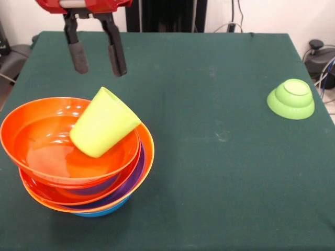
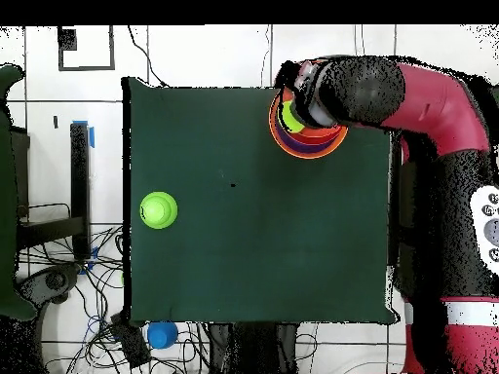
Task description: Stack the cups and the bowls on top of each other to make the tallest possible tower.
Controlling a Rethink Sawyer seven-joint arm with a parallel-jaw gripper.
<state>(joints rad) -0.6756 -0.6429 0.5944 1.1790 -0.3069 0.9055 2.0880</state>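
The tower [image 1: 78, 172] is a nested stack of bowls at the near left of the front view: an orange bowl on top, red-orange, purple and orange rims below, a blue bowl at the bottom. The lime-green cup [image 1: 104, 123] lies tilted in the top bowl, leaning on its rim, mouth up and away. My gripper [image 1: 98, 61] hangs open and empty above the cup. The small lime-green bowl [image 1: 291, 98] sits upside down at the right. In the overhead view the stack [image 2: 307, 131] is partly hidden under the arm; the green bowl [image 2: 159, 209] is at the left.
The green table [image 1: 209, 157] carries only the stack and the small bowl. In the overhead view a blue object [image 2: 162, 334] lies on the floor past the table's edge, among cables.
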